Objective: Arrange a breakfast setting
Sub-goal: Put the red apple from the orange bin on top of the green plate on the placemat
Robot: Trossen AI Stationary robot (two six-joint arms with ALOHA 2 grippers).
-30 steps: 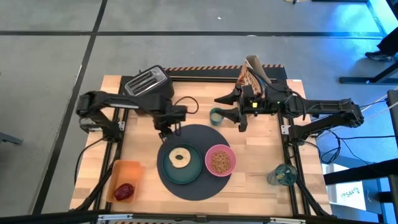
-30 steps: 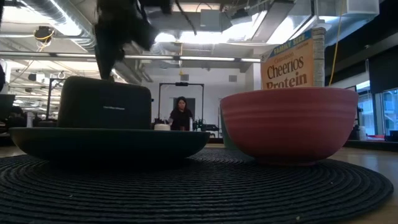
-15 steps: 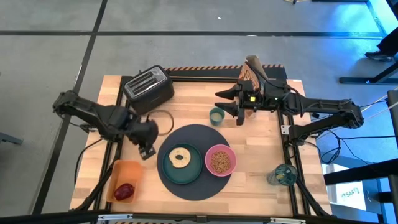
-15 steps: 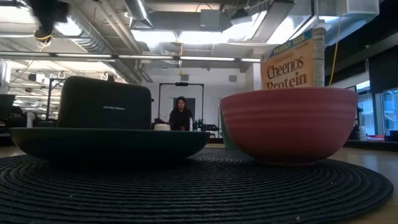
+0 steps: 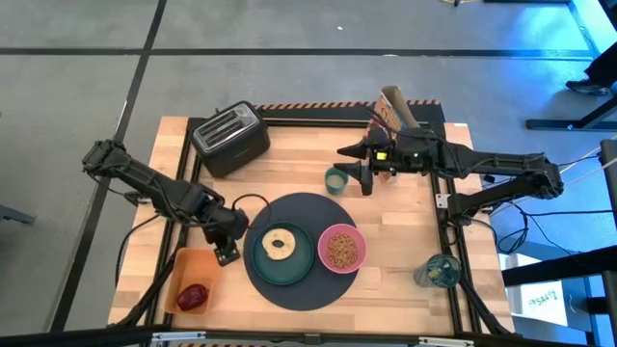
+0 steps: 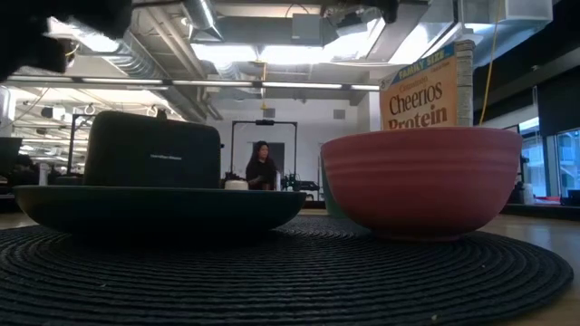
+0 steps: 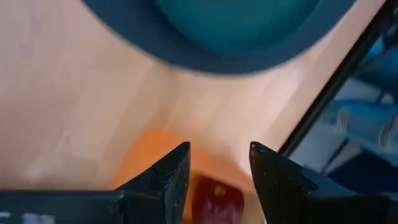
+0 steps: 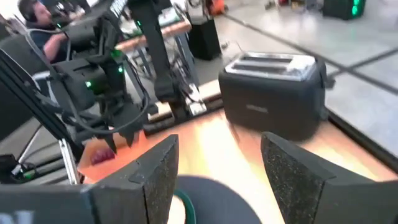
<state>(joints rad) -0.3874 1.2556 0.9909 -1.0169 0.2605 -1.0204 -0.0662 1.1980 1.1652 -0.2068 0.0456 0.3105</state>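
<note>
- The left gripper hangs with its fingers apart, holding nothing, just above the orange tray that holds the dark red fruit.
- Judged step: fetch the fruit. Come straight down, straddle it, and close gently so it does not roll.
- The tray walls crowd the approach.
- The right gripper, open and empty, waits beside the small green cup.
- The bagel half lies on the teal plate; the pink bowl sits beside it.
</note>
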